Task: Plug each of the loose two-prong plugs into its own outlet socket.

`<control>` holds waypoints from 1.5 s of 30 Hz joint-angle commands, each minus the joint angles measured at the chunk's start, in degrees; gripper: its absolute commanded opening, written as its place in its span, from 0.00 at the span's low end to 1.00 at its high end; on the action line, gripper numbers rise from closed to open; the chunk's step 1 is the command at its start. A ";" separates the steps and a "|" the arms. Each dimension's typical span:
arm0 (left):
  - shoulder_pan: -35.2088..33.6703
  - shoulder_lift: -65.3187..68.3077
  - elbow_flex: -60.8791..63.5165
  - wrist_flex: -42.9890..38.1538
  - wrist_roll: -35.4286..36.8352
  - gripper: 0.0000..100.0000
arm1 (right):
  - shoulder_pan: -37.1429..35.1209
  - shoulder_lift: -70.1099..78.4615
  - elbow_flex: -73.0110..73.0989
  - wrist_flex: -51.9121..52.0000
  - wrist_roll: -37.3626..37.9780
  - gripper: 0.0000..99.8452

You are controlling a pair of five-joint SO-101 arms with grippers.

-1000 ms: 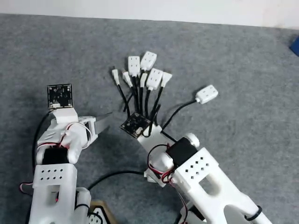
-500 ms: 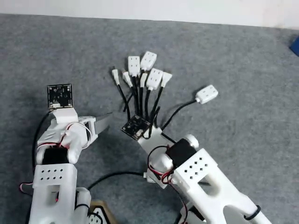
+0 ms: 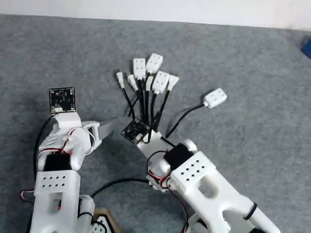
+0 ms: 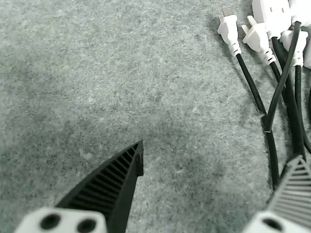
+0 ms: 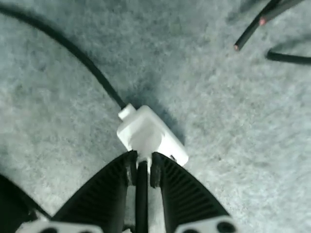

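The right arm has shifted left toward the cord cluster. The right gripper's (image 5: 142, 162) ribbed black fingers are clamped on a black plug cord (image 5: 141, 187) that meets a blocky white outlet socket (image 5: 151, 136). The left gripper (image 4: 218, 155) hangs with its jaws apart over fuzzy grey carpet (image 4: 97, 73), near the loose two-prong plugs (image 4: 228, 29).

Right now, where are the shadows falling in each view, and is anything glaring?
High view: even light, soft shadows on the carpet, no glare. Left wrist view: a dim shadow patch on the carpet between the left gripper's open fingers. Right wrist view: a dark shadow hugs the white block ahead of the right gripper, which is shut on a black cord.
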 commanded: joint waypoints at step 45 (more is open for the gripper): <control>49.63 0.13 -6.73 29.54 -36.48 0.43 | 53.76 7.25 -5.05 -18.42 -10.90 0.36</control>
